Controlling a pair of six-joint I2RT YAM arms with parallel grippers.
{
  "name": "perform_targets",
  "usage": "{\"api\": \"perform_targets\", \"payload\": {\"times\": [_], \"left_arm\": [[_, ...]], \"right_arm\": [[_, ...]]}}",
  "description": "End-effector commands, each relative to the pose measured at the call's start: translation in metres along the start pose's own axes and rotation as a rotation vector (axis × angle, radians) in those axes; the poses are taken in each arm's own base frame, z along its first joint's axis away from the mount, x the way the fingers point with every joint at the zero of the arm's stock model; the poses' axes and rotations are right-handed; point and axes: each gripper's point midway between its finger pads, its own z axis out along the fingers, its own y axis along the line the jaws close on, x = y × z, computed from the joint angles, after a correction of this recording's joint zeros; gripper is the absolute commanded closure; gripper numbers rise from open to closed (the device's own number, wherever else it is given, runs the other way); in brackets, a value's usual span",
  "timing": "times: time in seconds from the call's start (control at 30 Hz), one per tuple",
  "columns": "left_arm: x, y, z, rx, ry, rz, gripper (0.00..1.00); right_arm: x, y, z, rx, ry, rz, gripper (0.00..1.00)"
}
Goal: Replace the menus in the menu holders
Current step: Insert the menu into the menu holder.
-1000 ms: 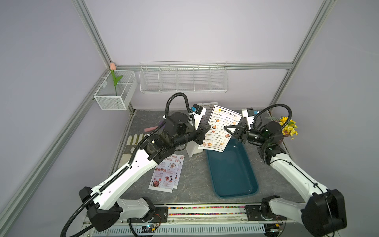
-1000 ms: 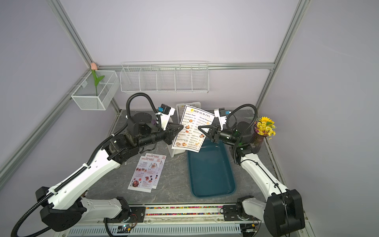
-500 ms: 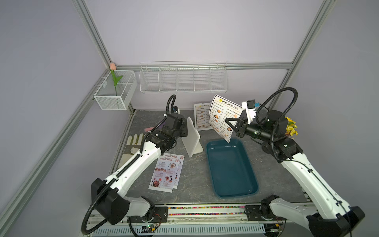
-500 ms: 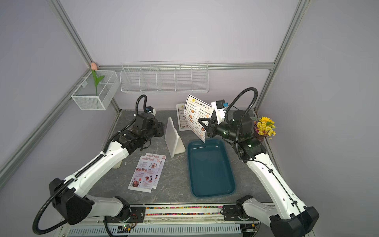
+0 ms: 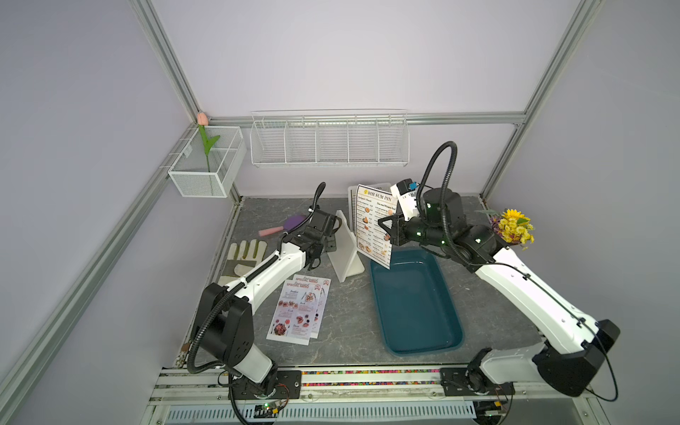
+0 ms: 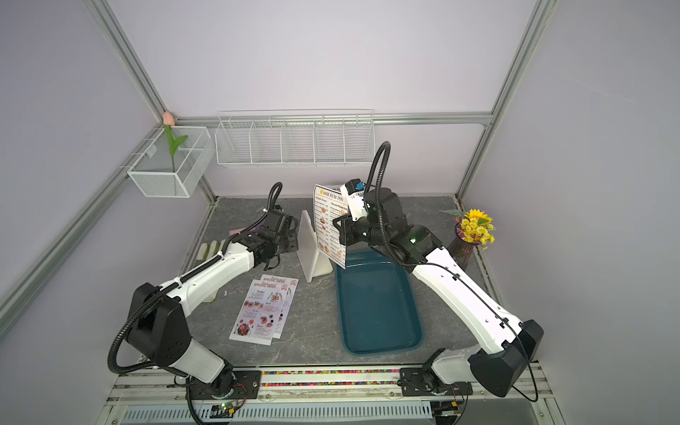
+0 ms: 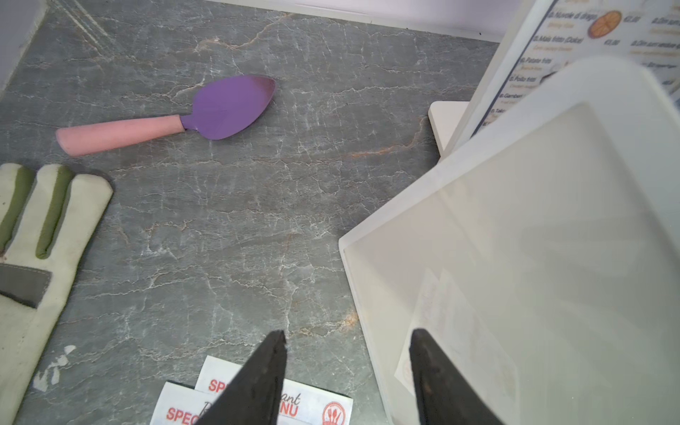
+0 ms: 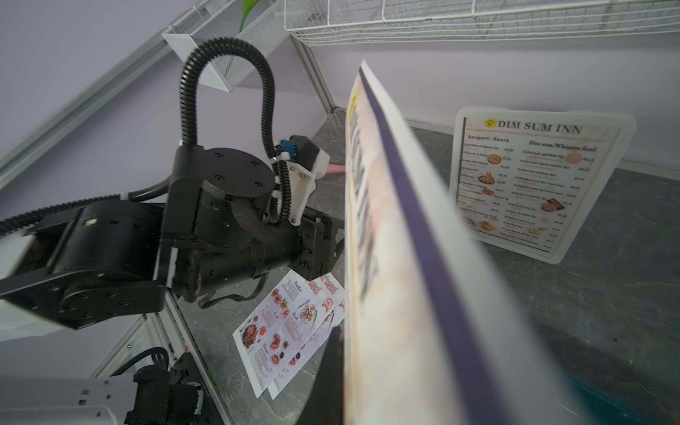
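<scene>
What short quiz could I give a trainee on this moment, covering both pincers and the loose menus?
1. True or false: the right pincer is shut on a DIM SUM INN menu that it holds upright.
2. Where are the two SPECIAL MENU sheets? A: inside the teal tray. B: flat on the table, overlapping. C: in the wire rack on the wall.
3. In a few words: what does the left pincer hold?

Key: 1 true. 2 B. 3 nothing; its jaws stand open.
</scene>
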Motion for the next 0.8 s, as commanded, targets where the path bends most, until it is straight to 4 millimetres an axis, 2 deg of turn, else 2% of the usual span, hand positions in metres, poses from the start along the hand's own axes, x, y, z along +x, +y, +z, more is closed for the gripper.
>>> {"api": "perform_targets", "payload": {"times": [0.0, 0.17, 0.37, 0.6, 0.77], "left_arm": [[-0.016, 0.01, -0.011, -0.039, -0.056, -0.038, 0.43], [-0.013, 0.014, -0.017, -0.042, -0.062, -0.04, 0.43], [-0.01, 0.018, -0.02, -0.04, -0.064, -0.044, 0.43], [-0.01, 0.018, -0.023, -0.036, -0.066, -0.046, 0.43], [-0.01, 0.018, -0.023, -0.032, -0.067, -0.049, 0.43]], "right_arm": [[-0.008, -0.001, 0.002, 0.022, -0.006, -0.009, 0.93], [-0.016, 0.002, 0.008, 0.012, -0.02, -0.003, 0.93], [-0.027, 0.01, 0.004, -0.016, -0.05, -0.002, 0.93], [-0.029, 0.014, -0.003, -0.03, -0.059, -0.014, 0.93], [-0.026, 0.009, 0.0, -0.004, -0.048, -0.023, 0.93]]}}
